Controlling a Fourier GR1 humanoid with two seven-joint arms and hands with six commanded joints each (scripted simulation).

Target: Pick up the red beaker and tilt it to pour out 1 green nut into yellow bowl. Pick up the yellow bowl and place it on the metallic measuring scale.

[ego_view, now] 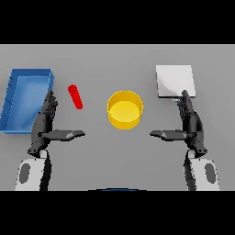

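The red beaker [75, 96] stands upright on the table, left of centre, a slim red cylinder. A yellow bowl [125, 110] stands upright in the middle, and I see nothing inside it. The metallic measuring scale [174, 81] is a pale square plate at the back right. My left hand [46, 124] hovers near the front left with fingers straight and thumb pointing inward, a short way below and left of the beaker. My right hand [190, 124] mirrors it at the front right, just below the scale, also open. No green nut is visible.
A blue open bin [13, 98] sits at the far left, close beside my left hand.
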